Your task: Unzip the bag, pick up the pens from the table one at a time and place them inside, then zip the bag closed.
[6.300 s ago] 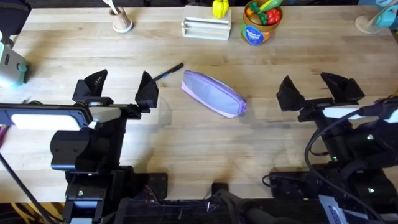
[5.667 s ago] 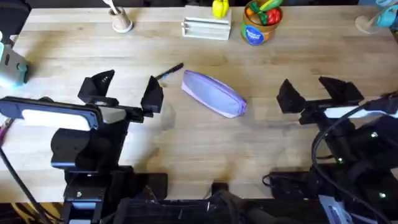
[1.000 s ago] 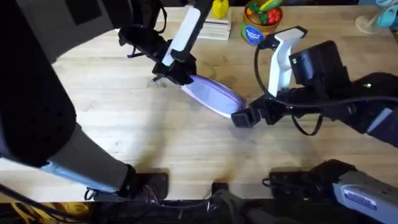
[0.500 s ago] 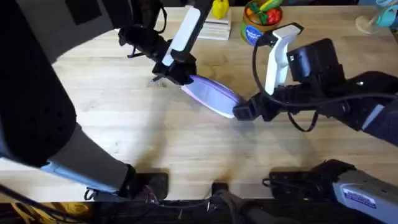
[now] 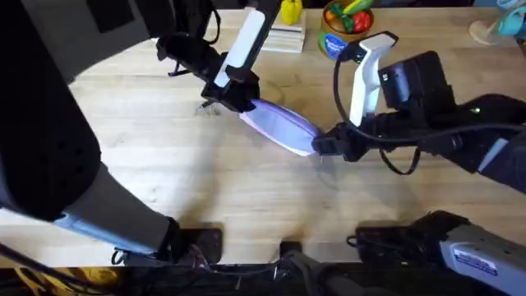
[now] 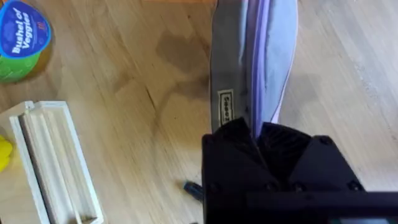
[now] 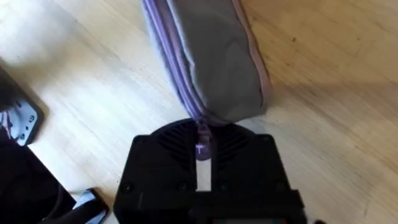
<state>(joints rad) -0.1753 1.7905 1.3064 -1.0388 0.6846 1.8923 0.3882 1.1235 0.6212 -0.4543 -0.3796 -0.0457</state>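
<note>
Pouch (image 5: pixel 279 127) lies on the desk (image 5: pixel 164 173) stretched between your tools: left tool (image 6: pixel 258 134) pinches one end as anchor, right tool (image 7: pixel 202 146) nips the zip pull at the other, so the zip can run.

From overhead, my left arm rose so close under the camera that it showed as a large dark blur, covering much of the table's (image 5: pixel 164 173) left side. My left gripper (image 5: pixel 234 97) hid the far end of the bag (image 5: pixel 279 127), and of a pen (image 6: pixel 193 190) I saw just a dark tip poking out beside my left fingers (image 6: pixel 233 155), the rest covered by them. My right gripper (image 7: pixel 202 146) covered the bag's near end, and I could not tell whether it truly pinched the zip pull (image 7: pixel 202 149). The small label (image 6: pixel 226 107) on the bag was too tiny to read. The green tub (image 6: pixel 22 40) and the pale tray (image 6: pixel 53 165) were cut off by the picture's edge.
</note>
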